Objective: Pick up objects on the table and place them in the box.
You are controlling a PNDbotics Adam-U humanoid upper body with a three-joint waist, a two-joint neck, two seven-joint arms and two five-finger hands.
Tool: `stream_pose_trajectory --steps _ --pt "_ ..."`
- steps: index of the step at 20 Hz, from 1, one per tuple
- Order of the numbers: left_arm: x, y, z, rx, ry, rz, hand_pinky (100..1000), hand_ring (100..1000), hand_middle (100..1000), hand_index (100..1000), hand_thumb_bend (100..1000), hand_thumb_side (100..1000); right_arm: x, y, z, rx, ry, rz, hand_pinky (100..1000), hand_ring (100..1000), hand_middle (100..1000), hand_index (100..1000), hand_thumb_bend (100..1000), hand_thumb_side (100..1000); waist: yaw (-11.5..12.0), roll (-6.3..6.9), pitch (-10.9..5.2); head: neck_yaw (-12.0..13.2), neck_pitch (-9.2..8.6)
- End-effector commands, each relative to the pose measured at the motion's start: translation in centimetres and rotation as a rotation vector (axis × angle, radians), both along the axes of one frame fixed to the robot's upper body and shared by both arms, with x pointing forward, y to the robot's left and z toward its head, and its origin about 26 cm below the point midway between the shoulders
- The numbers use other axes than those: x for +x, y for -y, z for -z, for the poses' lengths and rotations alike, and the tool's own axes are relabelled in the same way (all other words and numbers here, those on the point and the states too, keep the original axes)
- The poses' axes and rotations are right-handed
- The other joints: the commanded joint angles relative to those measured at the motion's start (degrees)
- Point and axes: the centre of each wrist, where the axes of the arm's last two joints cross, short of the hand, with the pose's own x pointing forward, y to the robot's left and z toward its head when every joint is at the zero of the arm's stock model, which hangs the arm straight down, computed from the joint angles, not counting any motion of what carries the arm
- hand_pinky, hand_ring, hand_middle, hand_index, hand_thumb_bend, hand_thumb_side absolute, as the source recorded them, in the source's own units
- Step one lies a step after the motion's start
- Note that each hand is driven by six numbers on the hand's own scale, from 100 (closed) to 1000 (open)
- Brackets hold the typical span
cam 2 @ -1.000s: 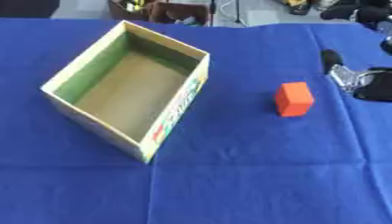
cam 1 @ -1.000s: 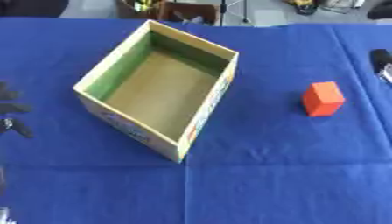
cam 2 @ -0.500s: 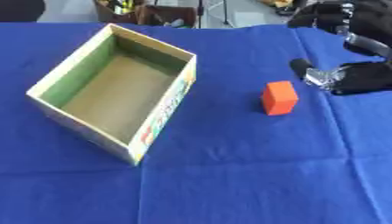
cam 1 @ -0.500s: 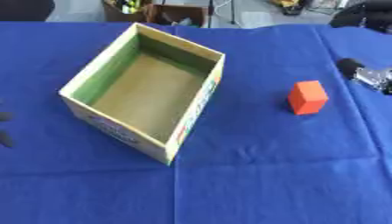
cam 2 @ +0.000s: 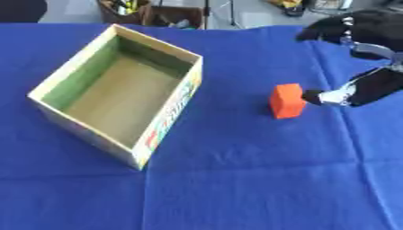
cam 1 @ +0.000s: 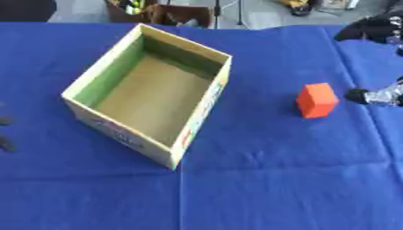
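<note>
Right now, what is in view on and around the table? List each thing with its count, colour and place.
box: one, cardboard with green inner walls, open and empty, left of centre on the table.
block: one, orange-red, standing on the cloth to the right of the box, apart from it.
tablecloth: one, blue, covering the table.
clutter: dark, mixed items beyond the table's far edge, too unclear to name.
right hand: black and silver, at the right edge, a fingertip well above the block's height; not touching it.
left hand: only dark fingertips at the left edge.
</note>
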Motion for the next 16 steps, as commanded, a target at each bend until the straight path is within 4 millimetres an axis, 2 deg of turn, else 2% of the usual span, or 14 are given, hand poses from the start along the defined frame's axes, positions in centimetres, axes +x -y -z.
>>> stream_pose_trajectory --steps 1,7,11,16 --pt "-0.2 -0.1 -0.7 0.019 0.023 0.010 312 583 620 780 100 879 0.1 0.6 -1.1 -0.040 -0.012 0.048 883 915 902 1000 451 779 -0.1 -0.07 -1.17 -0.1 -0.68" --pt "-0.2 0.0 -0.7 0.019 0.022 0.014 311 583 620 780 100 879 1.1 0.7 -0.6 -0.055 -0.037 0.070 877 912 917 1000 450 752 -0.1 -0.15 -0.89 -0.3 -0.79" --pt "-0.2 0.0 -0.7 0.019 0.020 0.016 311 584 620 780 100 876 2.0 0.7 0.1 -0.056 -0.076 0.071 873 905 913 1000 409 696 0.2 -0.18 -0.70 -0.5 -0.93" --pt "-0.2 0.1 -0.7 0.021 0.019 0.021 311 584 621 780 100 873 3.0 0.5 0.9 -0.067 -0.124 0.068 873 904 903 1000 411 694 0.4 -0.24 -0.47 -0.8 -1.05"
